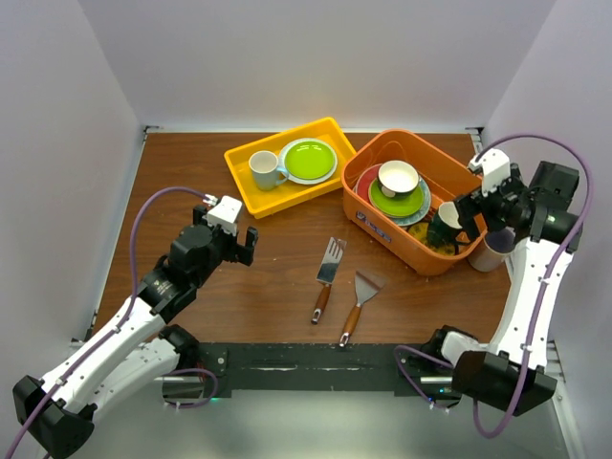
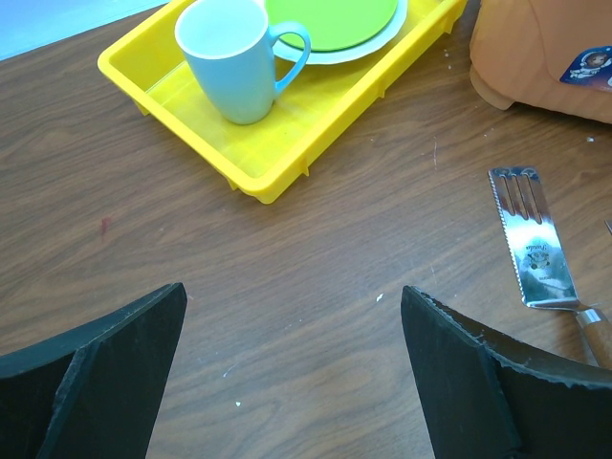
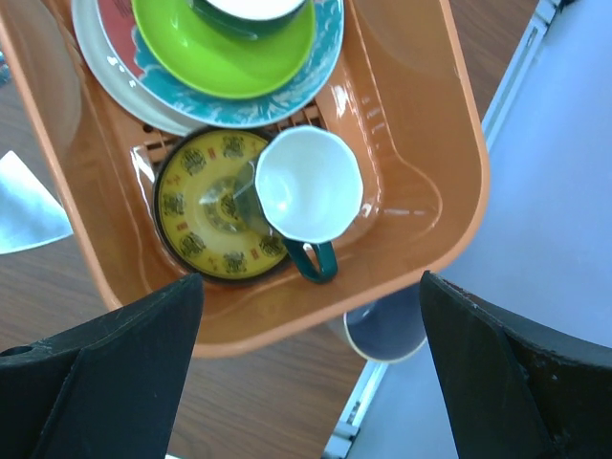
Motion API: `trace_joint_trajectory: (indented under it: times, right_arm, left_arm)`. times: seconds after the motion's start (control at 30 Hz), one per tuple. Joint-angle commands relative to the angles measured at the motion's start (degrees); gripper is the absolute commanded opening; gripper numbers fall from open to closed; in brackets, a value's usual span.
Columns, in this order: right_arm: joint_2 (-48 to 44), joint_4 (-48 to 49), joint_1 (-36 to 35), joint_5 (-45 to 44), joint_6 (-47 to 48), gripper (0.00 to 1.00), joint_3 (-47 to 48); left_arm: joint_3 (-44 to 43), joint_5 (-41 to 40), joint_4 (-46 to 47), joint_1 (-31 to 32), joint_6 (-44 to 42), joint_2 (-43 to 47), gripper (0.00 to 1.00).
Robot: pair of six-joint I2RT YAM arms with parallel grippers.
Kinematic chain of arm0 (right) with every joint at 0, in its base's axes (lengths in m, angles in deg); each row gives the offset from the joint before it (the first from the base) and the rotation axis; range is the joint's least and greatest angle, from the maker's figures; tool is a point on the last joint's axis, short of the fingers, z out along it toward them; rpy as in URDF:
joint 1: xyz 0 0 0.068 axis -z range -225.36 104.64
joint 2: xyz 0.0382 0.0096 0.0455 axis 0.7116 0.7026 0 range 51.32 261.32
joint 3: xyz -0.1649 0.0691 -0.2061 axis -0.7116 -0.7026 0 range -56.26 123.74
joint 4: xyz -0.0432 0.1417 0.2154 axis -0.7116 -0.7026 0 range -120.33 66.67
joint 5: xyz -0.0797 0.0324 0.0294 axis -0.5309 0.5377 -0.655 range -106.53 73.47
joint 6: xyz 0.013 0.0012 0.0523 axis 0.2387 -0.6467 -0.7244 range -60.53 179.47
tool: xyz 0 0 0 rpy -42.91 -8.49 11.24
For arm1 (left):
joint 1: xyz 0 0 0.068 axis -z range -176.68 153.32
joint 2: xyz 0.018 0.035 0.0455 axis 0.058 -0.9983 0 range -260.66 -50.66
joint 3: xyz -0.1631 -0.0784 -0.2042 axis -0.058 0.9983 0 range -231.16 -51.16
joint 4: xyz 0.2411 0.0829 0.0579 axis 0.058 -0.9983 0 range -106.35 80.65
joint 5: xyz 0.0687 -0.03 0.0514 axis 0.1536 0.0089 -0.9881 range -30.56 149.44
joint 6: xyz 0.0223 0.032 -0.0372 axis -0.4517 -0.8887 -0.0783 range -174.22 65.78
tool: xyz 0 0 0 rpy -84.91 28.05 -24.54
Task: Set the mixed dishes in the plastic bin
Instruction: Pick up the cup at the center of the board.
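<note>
**Mug down in the orange bin**

The right fingers [image 3: 105, 382] hang spread wide and empty above the orange bin [image 3: 411, 143]. Inside, a teal mug [image 3: 308, 186] sits on a yellow patterned plate [image 3: 196, 210], beside stacked plates [image 3: 225, 53]. The left fingers [image 2: 96, 363] gape over the tabletop [image 2: 287, 239]. A green plate [image 1: 308, 160] lies in the yellow tray [image 1: 273, 199].

Spatula [image 2: 534, 253] stamp and bin [image 2: 521, 48] sticker [image 2: 588, 65] are illegible.
</note>
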Motion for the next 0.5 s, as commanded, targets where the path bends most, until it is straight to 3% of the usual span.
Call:
trace_joint_trajectory:
  times: [0.0,0.47]
  right_arm:
    - [0.60,-3.85,3.94,3.14,4.93,0.99,3.11]
    - [3.77,-12.73,15.64,7.62,15.65,0.99,6.90]
  left_arm:
    - [-0.02,0.53,2.62,-0.31,0.16,0.69,1.00]
    - [-0.02,0.53,2.53,-0.40,-0.01,0.69,1.00]
